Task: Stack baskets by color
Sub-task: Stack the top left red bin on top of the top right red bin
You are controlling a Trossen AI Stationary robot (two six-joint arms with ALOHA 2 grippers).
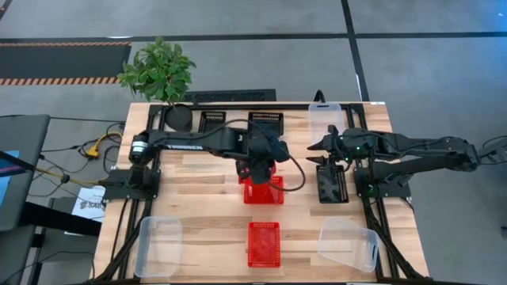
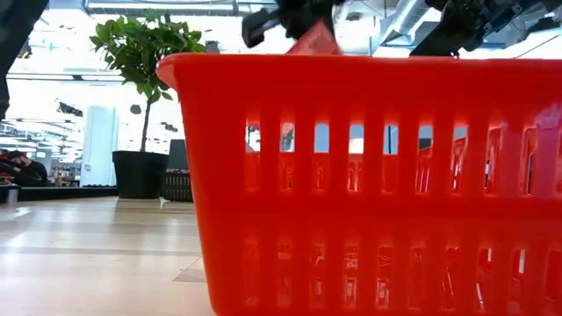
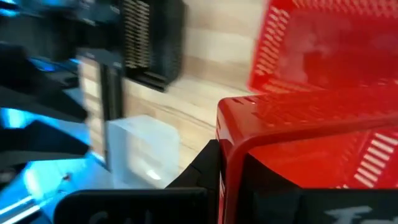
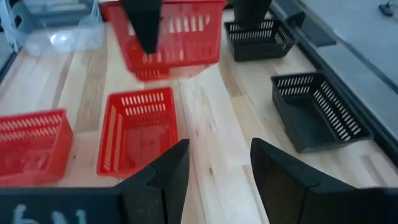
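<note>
The right hand (image 4: 214, 171), fingers parted, hovers over bare wood beside a red basket (image 4: 138, 129)

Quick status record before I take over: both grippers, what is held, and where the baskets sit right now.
left gripper: shut on a red basket, held above the table centre
right gripper: open, empty, over the table's right side
red basket on table: under the held one
third red basket: near edge, centre
black baskets: one by the right arm, two at the far edge
clear bins: near-left, near-right, far-right
</note>
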